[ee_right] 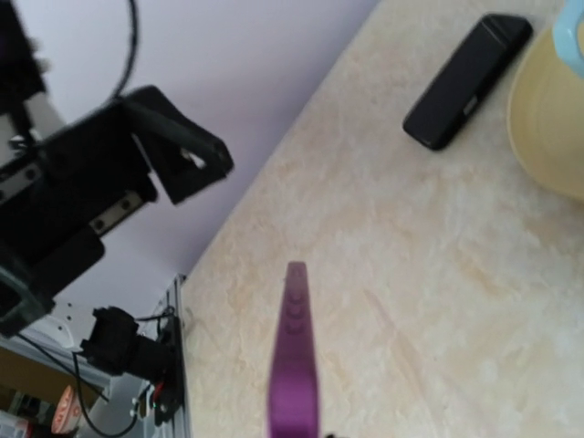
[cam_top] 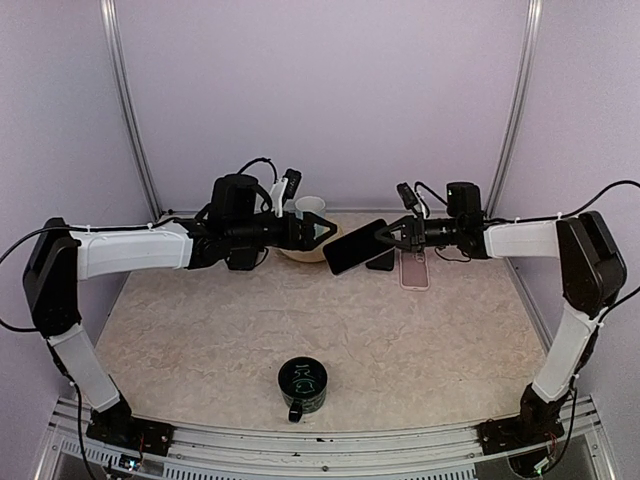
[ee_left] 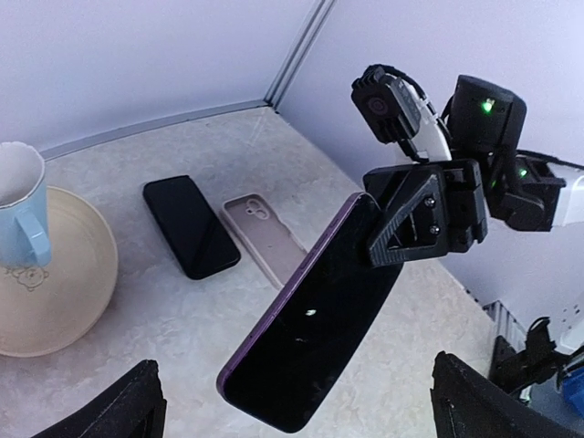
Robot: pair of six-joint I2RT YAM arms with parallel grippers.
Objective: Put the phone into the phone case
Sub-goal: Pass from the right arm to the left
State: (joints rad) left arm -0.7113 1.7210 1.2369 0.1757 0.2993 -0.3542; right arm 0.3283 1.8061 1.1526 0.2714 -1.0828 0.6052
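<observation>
I have the right fingers (ee_left: 424, 219), black ribbed triangles, clenched on one end of the phone (ee_left: 315, 338); it is a flat slab with a glossy black face and a purple rim, held tilted in the air over the far middle of the mottled beige bench (cam_top: 200, 330). The left fingers (ee_left: 137, 406) are spread wide and hold nothing, close to the phone's free end.

The case (ee_left: 265, 239), matte pinkish-beige with rounded corners and a camera cut-out, lies flat just right of a second black phone (ee_left: 190, 225); the left wrist view shows that phone whole and the case partly hidden by the held one, while from above the held phone covers most of that second one. The right wrist view gives the phone edge-on only, a thin purple strip with button bumps. A smooth cream bowl (ee_left: 55, 292) sits left, a pale blue cup (ee_left: 20, 205) at its far side; the dark green mug (cam_top: 302, 385) shows only from above.
</observation>
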